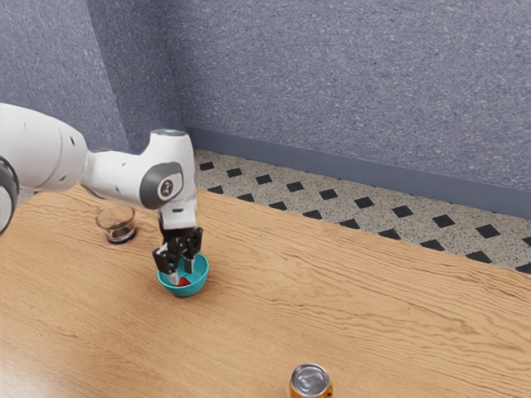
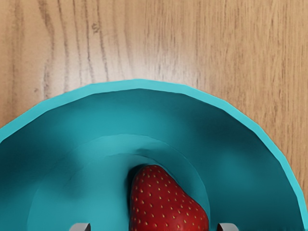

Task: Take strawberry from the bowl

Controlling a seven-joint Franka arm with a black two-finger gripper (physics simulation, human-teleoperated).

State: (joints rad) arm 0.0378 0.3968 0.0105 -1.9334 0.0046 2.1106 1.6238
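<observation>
Strawberry [image 2: 166, 204] in bowl [image 1: 192, 290], toward six o'clock in exterior view; under parted gripper [image 1: 181, 273], not grasped; liable to squirt free if pinched high on taper; risk of shoving bowl if lowered off-centre.

Wood-grain table [image 1: 382, 307]; on it teal bowl [image 1: 189, 290], clear glass [image 1: 117, 225] near bowl, can [image 1: 310, 382] well apart.
</observation>
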